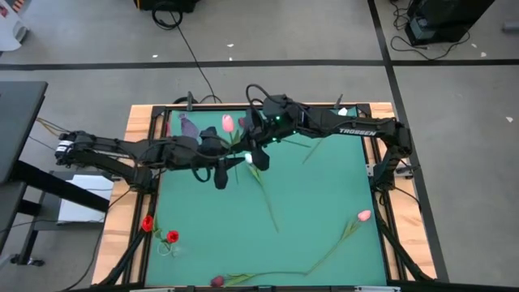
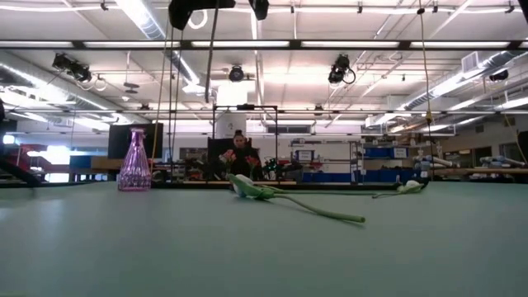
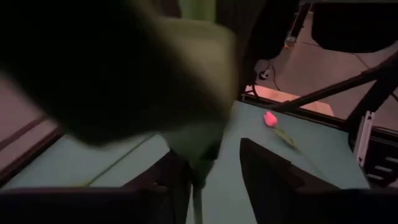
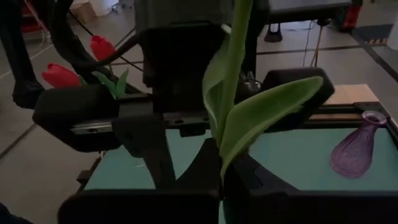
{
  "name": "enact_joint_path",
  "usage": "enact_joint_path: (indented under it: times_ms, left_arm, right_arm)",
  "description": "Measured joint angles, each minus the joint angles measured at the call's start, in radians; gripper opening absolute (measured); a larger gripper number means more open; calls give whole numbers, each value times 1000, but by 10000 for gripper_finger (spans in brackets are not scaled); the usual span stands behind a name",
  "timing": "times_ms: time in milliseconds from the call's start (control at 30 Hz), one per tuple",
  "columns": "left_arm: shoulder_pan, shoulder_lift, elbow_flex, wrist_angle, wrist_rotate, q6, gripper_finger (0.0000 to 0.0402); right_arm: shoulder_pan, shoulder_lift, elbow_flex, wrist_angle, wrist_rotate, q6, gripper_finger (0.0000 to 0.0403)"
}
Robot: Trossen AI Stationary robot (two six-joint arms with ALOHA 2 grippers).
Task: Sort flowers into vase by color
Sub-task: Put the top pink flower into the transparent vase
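My right gripper (image 4: pixel 221 186) is raised above the table's far middle and shut on a tulip's green stem. The stem seems to belong to the pink tulip (image 1: pixel 228 122). My left gripper (image 3: pixel 217 177) faces it, open, with one finger on either side of the same stem (image 3: pixel 199 180). A purple vase (image 1: pixel 188 126) stands at the far left. On the mat lie a white tulip (image 2: pixel 247 188), another pink tulip (image 1: pixel 362 215) and a dark red tulip (image 1: pixel 217 281). Two red tulips (image 4: pixel 62 76) stand upright at the near left. My right gripper pinches the green stem just below its leaves (image 4: pixel 219 163) between its two fingers. The stem rises out of the fingers with the leaves above, and the flower is lifted clear of the table. My left gripper's fingers (image 3: pixel 264 168) flank the stem; whether they touch it I cannot tell.
The table's wooden frame (image 1: pixel 138 138) borders the green mat. The two arms meet over the far middle, close to the purple vase (image 4: pixel 357 146). The lying white tulip's stem (image 1: pixel 268 203) runs toward the table's near edge. A person sits in the room beyond (image 2: pixel 239 153).
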Motion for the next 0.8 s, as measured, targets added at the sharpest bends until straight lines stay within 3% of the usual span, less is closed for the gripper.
enact_joint_path:
  times_ms: [267,567,700,800]
  left_arm:
    - [-1,-38,0,-11,-29,28,57]
    - [-1,-53,0,-31,-29,20,19]
    - [0,-94,0,-56,-25,27,10]
    - [-1,-161,2,-118,-29,23,10]
  right_arm:
    - [-3,-2,0,-10,7,8,8]
    - [-18,-2,0,-8,-10,14,11]
    - [-19,0,0,13,-14,15,45]
    - [-20,-2,0,20,81,68,93]
